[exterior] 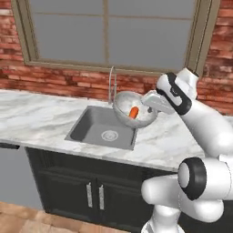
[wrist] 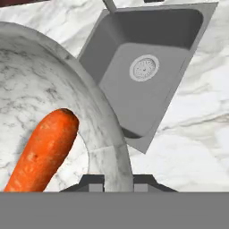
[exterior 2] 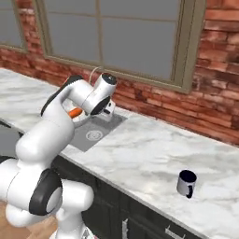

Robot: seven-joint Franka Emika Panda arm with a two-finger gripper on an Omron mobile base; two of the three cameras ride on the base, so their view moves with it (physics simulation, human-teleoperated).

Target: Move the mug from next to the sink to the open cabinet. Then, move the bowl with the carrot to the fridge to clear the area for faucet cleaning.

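Note:
My gripper (exterior: 150, 105) is shut on the right rim of the grey-white marbled bowl (exterior: 123, 107) and holds it tilted in the air above the right edge of the sink (exterior: 101, 127). The orange carrot (exterior: 134, 112) lies inside the bowl. In the hand view the bowl's rim (wrist: 107, 147) runs between my two fingertips, with the carrot (wrist: 42, 152) at lower left and the sink (wrist: 147, 80) with its round drain at upper right. The navy mug (exterior 2: 187, 183) stands on the counter far to the right of the sink (exterior 2: 95, 133). The carrot (exterior 2: 74, 112) peeks out beside my arm.
The silver faucet (exterior: 112, 84) rises just behind the bowl at the sink's back edge. Marble counter (exterior: 41, 118) extends on both sides, backed by a brick wall and a window (exterior: 109, 32). Dark base cabinets (exterior: 91, 191) stand under the counter.

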